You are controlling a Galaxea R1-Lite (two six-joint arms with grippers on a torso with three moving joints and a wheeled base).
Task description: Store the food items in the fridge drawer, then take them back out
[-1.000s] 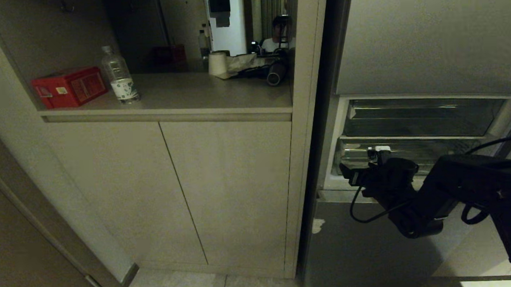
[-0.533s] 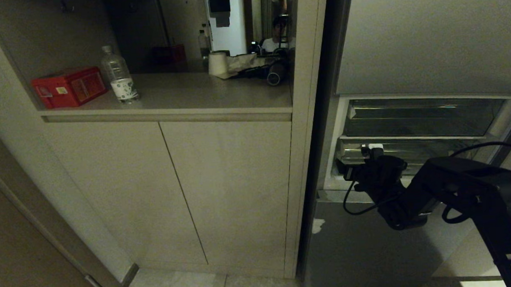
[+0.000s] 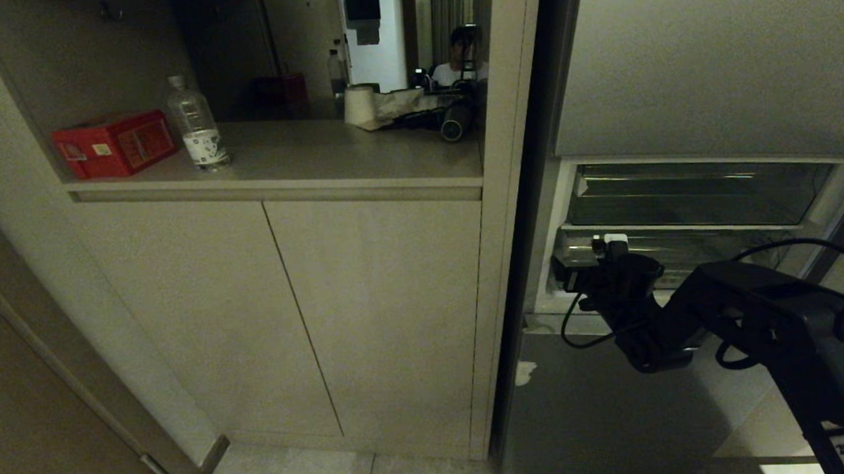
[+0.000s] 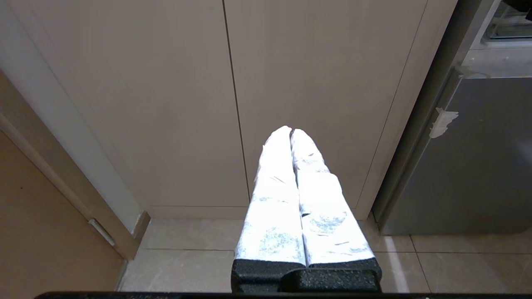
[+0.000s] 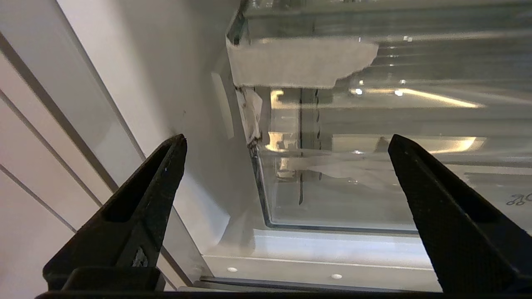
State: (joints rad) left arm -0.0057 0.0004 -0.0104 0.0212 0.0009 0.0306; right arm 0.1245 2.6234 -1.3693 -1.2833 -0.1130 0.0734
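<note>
Black fingers (image 5: 137, 207) of our right gripper (image 5: 286, 141) stand spread wide with nothing between them, aimed at the near left corner of the fridge drawer (image 5: 332, 187). We see that clear plastic bin sitting closed in the lower slot of the grey steel fridge (image 3: 704, 66), under a shallower clear tray (image 3: 694, 196). In the head view our right gripper (image 3: 591, 259) hangs just in front of the drawer's (image 3: 710, 251) left end; whether it touches the rim we cannot tell. We cannot make out any food pieces inside the drawer. Our left gripper (image 4: 291, 133) is parked low before the beige cabinet doors (image 4: 232, 83), its white-wrapped fingers pressed together on nothing. Up on the counter (image 3: 307, 157) stand a red box (image 3: 113, 142) and a water bottle (image 3: 197, 125).
</note>
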